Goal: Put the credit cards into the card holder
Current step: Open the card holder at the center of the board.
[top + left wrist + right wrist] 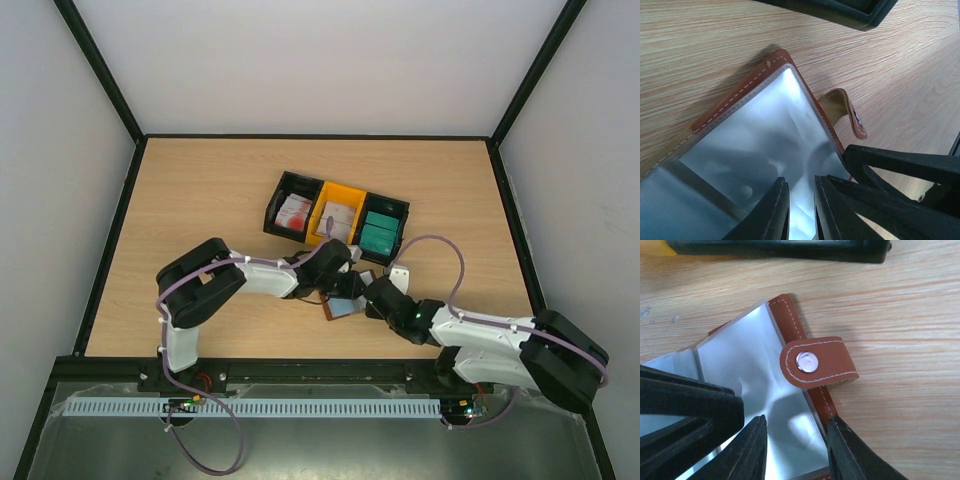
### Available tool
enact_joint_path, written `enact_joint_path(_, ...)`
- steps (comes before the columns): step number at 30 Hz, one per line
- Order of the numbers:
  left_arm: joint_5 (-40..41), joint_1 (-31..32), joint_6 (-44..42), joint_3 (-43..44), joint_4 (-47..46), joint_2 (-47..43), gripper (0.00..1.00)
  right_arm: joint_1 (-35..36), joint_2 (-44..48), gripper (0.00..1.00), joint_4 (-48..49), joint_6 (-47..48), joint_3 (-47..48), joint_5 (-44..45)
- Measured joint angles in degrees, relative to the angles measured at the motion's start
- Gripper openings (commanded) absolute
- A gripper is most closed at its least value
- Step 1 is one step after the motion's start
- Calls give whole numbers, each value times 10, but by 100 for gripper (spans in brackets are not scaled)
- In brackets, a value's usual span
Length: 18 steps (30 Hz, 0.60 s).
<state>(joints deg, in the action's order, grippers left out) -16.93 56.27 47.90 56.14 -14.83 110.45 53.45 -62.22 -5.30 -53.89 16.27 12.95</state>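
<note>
The card holder (747, 82) lies open on the table, brown leather rim round pale grey-blue pockets, its snap tab (817, 362) folded over the edge. My left gripper (799, 200) is down over the pockets, its jaws nearly together with the pale pocket seen through the narrow gap. My right gripper (796, 440) is open. One of its fingers is over the pocket, and the other touches the leather rim. It holds no card. The credit cards sit in bins: white-and-red ones (293, 212), white ones (337, 215), teal ones (380, 232). From above, both grippers crowd the card holder (343, 308).
Three joined bins (400, 210), black, yellow and black, stand just behind the card holder; a black bin wall (790, 252) shows near the top of both wrist views. Black frame rails edge the table on the left, back and right.
</note>
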Motion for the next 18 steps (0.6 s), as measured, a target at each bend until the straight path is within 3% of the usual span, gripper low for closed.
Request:
enact_joint_path(7,0,-3,-4,-6,10,-25,21,-6,-49,34,1,26,27,9)
enact_joint_path(18,56,-15,-10,-38,62,-112,28,-5,-99,23,-2,19,62,-3)
